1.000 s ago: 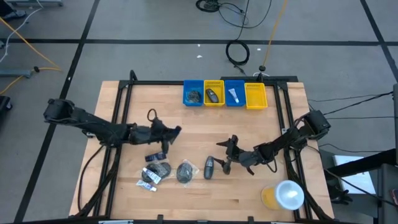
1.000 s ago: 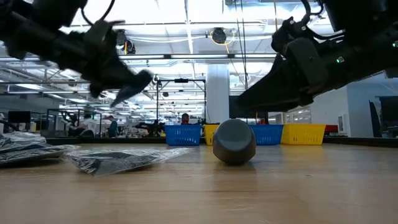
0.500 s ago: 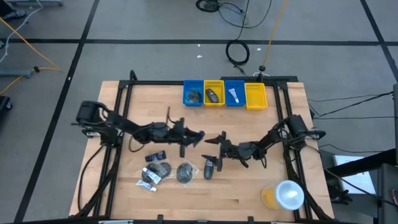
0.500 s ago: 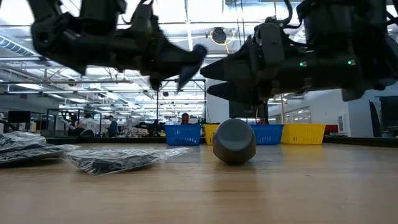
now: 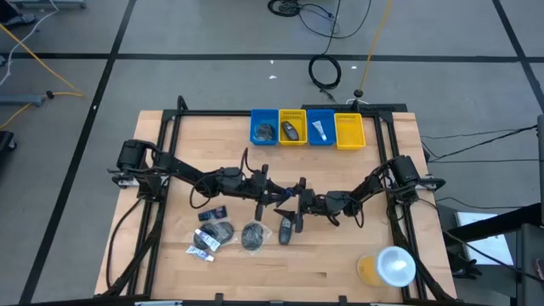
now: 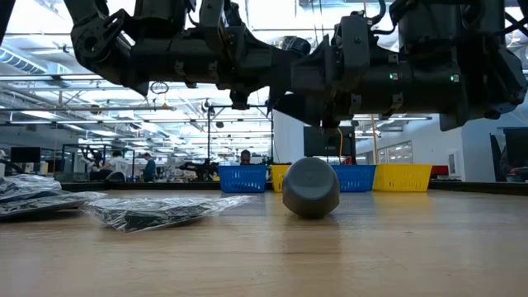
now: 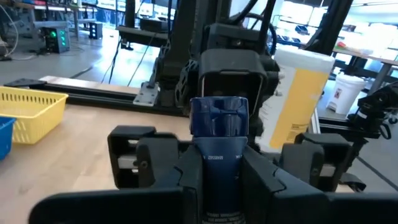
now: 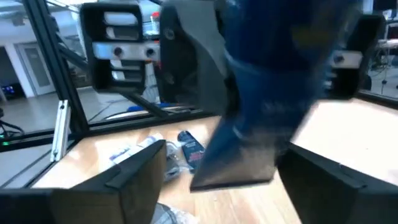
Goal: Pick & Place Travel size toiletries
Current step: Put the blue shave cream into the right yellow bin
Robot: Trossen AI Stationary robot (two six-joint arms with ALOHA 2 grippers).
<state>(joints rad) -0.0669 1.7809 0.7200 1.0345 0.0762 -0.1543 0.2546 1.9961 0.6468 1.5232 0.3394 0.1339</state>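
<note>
Above the wooden table the left pincer clamps a dark blue tube between the wide-spread fingers of the right pincer; releasing early could drop it.

Even, bright overhead light; soft shadows. Ceiling lamps glare in the low view's upper frame. The right wrist view is motion-blurred.

Dark blue tube (seemingly white lettering), yellow bin.

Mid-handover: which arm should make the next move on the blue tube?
Right, probably. The left gripper already clamps the blue tube, and its free end sits between the right gripper's fingers, which look open; closing them seems next.
</note>
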